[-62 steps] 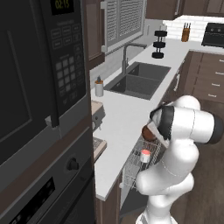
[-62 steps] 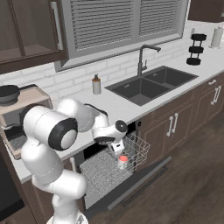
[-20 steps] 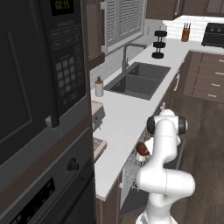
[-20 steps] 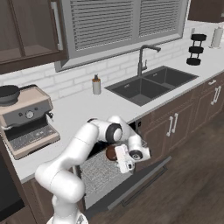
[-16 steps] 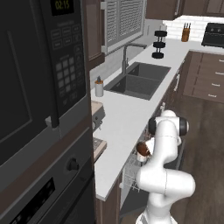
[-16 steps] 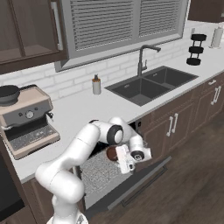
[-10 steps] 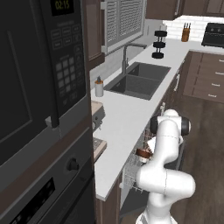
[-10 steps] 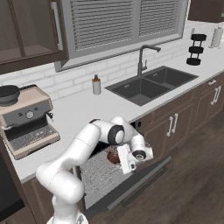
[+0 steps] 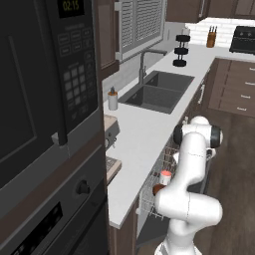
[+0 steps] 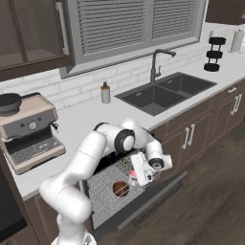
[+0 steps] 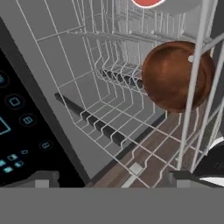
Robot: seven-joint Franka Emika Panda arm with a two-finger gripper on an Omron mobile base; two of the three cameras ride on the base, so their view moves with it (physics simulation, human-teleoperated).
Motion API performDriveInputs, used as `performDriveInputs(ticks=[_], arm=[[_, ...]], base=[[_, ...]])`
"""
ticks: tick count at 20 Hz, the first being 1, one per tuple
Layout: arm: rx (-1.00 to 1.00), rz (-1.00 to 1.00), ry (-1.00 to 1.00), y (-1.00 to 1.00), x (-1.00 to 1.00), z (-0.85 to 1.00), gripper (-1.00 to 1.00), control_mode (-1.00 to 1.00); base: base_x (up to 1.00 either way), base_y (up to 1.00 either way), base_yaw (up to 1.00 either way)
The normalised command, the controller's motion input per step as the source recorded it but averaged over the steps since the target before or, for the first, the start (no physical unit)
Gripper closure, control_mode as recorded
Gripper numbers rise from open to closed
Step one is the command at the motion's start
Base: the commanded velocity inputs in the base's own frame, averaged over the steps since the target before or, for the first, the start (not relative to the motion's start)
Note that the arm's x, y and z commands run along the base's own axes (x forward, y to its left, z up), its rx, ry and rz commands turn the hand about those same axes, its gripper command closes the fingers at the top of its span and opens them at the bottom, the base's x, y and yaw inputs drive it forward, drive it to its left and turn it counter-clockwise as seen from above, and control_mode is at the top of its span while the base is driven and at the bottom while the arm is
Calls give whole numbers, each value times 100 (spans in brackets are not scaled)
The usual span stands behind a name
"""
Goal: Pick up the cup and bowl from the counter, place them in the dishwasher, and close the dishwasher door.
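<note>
Left base view: counter (image 9: 142, 124) runs back past the double sink (image 9: 158, 94), a grey bottle (image 9: 113, 100) by its near corner. Black oven (image 9: 45, 149) fills the near left. The white arm blocks most of the dishwasher (image 9: 155, 191) opening; beside it the cup (image 9: 165, 177), pale with a red rim, and the bowl (image 9: 158, 190), dark brown, sit close together in the rack (image 9: 149, 199).

Right base view: coffee machine (image 10: 28, 131) on the counter at left, faucet (image 10: 158, 62) behind the sink. Door (image 10: 143, 203) lies dropped open below the pulled-out rack. Bowl (image 10: 120, 188) rests on the rack mesh, plainly seen here. The gripper (image 10: 141, 176) hangs just right of it, over the rack's front edge; cup shows as a pink-red patch right against the hand. Jaws: cannot tell whether spread or closed.

Hand view: bowl (image 11: 175, 75) is a glossy reddish-brown round behind pale wires, tipped toward the camera. Red of the cup (image 11: 146, 2) at the top edge, just beyond it. Door's dark control strip (image 11: 17, 127) lies at left. Fingertips (image 11: 41, 178) sit wide apart at the bottom, nothing between them; jaws released.
</note>
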Motion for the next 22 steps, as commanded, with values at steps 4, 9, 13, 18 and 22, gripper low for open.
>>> performDriveInputs(ticks=[4, 9, 13, 18, 22], arm=[[-1, 0, -18, -48, -74, 94, -100, -100], [2, -8, -7, -92, -84, 42, -100, -100], [5, -11, -6, -100, -74, 0, -100, -100], [7, -9, -4, -88, -41, -37, -100, -100], [9, -10, -10, -58, -7, -80, -100, -100]], base=[[0, 0, 0], [0, 0, 0], [0, 0, 0], [0, 0, 0], [0, 0, 0]])
